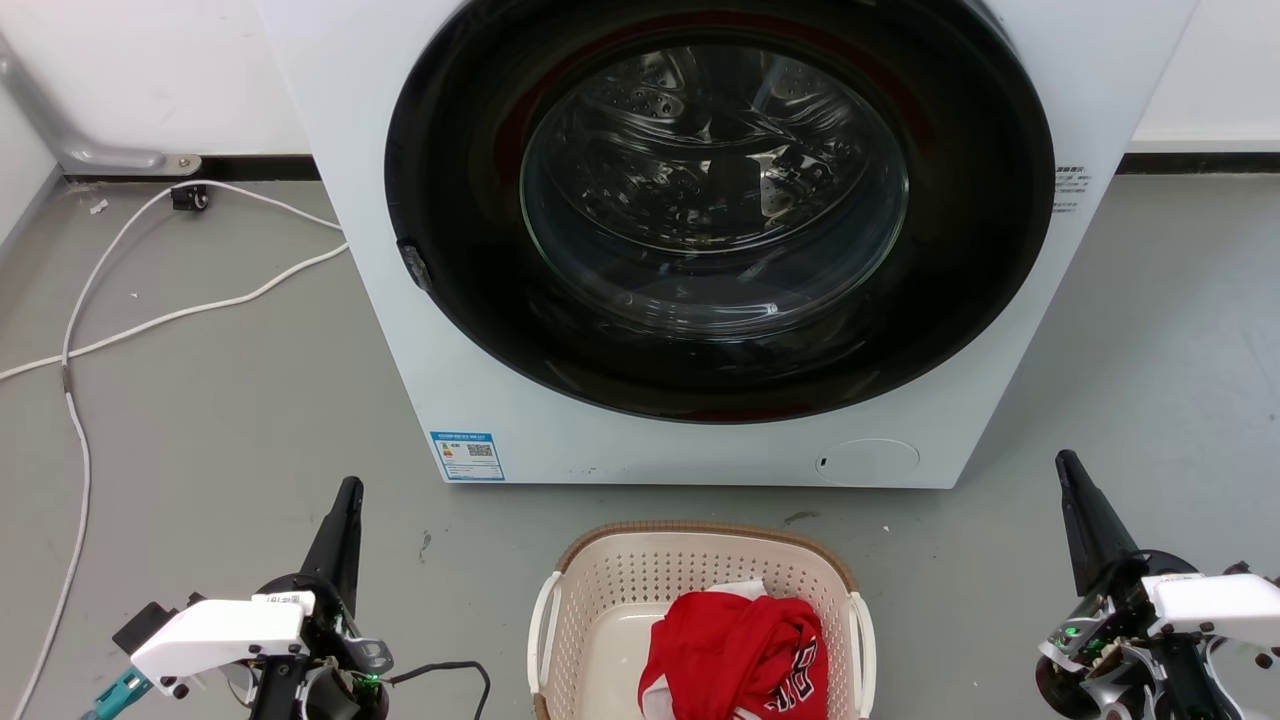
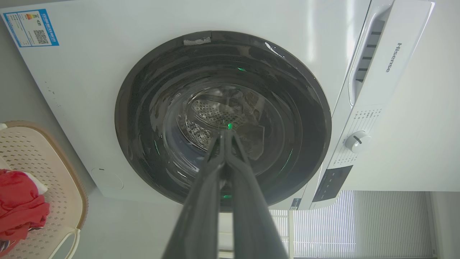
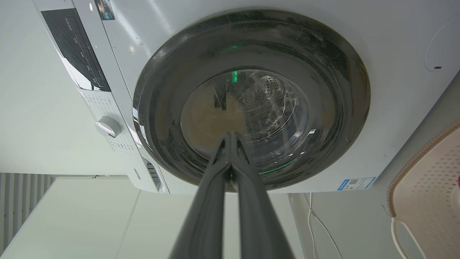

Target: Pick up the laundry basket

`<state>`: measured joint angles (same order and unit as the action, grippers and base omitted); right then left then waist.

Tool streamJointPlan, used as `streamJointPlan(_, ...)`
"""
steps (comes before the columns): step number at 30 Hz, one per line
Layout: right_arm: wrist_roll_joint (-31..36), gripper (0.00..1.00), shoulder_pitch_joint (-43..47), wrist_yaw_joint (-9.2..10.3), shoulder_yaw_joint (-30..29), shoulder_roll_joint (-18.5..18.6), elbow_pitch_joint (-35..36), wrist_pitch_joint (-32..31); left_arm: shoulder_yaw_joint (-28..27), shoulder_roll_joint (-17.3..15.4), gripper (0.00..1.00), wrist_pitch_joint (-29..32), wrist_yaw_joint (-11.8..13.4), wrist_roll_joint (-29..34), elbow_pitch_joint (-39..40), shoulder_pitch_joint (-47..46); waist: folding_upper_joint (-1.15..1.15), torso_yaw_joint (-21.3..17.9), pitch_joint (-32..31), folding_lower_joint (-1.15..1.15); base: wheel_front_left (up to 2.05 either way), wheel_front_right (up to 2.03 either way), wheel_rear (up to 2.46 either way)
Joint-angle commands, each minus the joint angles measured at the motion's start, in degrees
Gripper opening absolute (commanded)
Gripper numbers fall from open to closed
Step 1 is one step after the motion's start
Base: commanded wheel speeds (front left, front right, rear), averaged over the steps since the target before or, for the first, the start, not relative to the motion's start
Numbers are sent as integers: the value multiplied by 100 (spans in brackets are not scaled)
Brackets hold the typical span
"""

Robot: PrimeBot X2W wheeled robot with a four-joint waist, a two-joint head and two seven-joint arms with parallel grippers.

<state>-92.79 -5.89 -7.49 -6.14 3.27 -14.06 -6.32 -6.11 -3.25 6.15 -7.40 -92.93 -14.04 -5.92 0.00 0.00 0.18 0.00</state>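
The fingers of the left gripper (image 2: 225, 133) are pressed together on nothing, and those of the right gripper (image 3: 230, 136) likewise, both aimed at the washing machine (image 1: 400, 330), with the laundry basket (image 1: 612, 585) on the floor (image 1: 250, 400) between them, just before the machine. The basket seems light and fairly stiff, though its perforated plastic may flex and the red garment (image 1: 735, 650) weighs one side, so the two white handles (image 1: 543, 630) are, I think, the places to hold. The head view gives both handles together; each wrist view gives one basket corner and adds the machine's dial (image 2: 357, 141).
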Motion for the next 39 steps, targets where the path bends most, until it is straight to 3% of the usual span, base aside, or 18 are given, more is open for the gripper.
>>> streamJointPlan(1, 21, 0, -67, 0, -10, -19, -7, -8, -16, 7, 0, 23, -20, 32, -8, -56, 0, 0, 0, 0, 0, 0, 0)
streamJointPlan(29, 35, 0, -69, 0, -22, -29, -7, -24, -35, 16, 0, 29, -20, 49, -9, -57, 0, 0, 0, 0, 0, 0, 0)
streamJointPlan(30, 7, 100, 9, 0, -12, -9, -13, 0, -10, 16, 100, 22, 1, 6, -15, 7, 0, 0, 0, 0, 0, 0, 0)
streamJointPlan(39, 135, 100, 197, 1, 74, -22, 57, 201, 56, 38, 100, -179, 6, 115, 73, 184, 0, 0, 4, 0, 0, 0, 0)
